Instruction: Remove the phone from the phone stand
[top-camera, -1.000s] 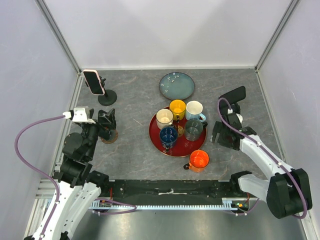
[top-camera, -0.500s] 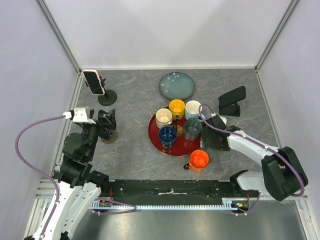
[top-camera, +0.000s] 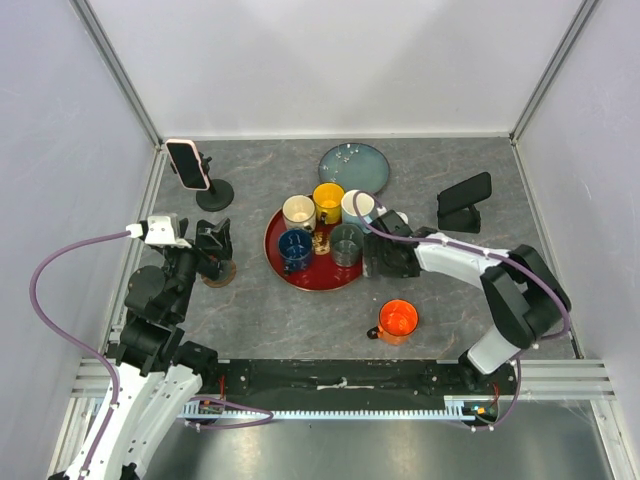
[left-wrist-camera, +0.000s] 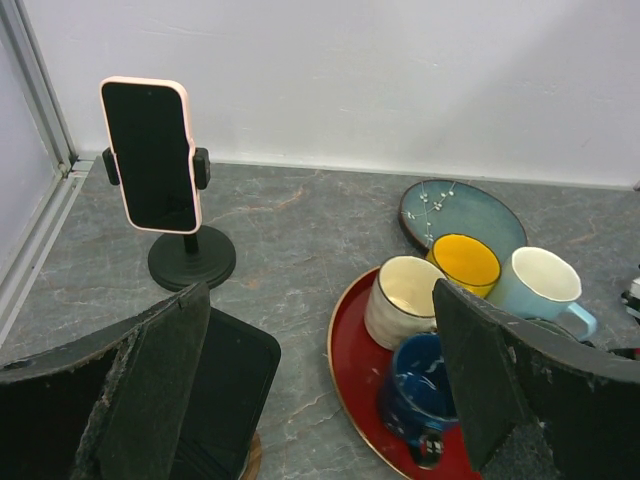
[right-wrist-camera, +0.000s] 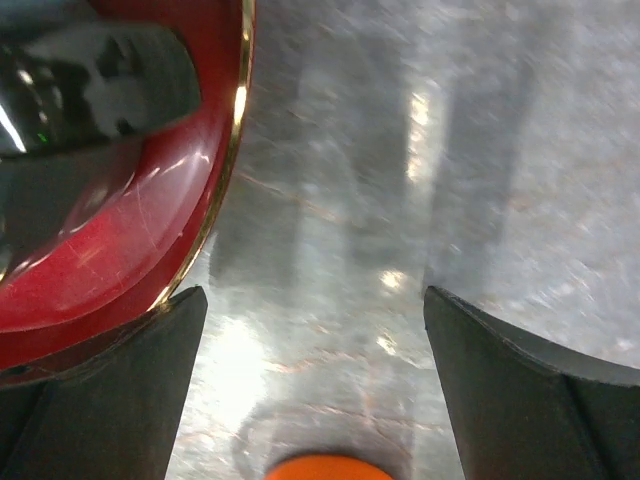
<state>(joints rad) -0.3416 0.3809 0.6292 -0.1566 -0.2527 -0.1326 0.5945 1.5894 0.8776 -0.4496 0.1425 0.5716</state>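
Observation:
A phone in a pink case (top-camera: 187, 163) stands upright, clamped in a black phone stand (top-camera: 214, 195) at the far left; it shows in the left wrist view (left-wrist-camera: 150, 155) on its stand (left-wrist-camera: 192, 262). An empty black stand is at the right. My left gripper (top-camera: 215, 245) is open and empty, near side of the pink phone's stand, apart from it; its jaws (left-wrist-camera: 318, 320) stand wide. My right gripper (top-camera: 385, 258) is open and low over the table, its left finger (right-wrist-camera: 110, 390) at the red tray's rim (right-wrist-camera: 215, 230).
The red tray (top-camera: 315, 285) carries several mugs. An orange mug (top-camera: 398, 319) stands alone near it. A blue plate (top-camera: 354, 170) lies at the back. A dark flat slab on a wooden disc (left-wrist-camera: 225, 385) lies under my left gripper.
My right arm has swept left and low, and the red tray with its mugs has slid left with it. The orange mug stayed. My left arm has not moved.

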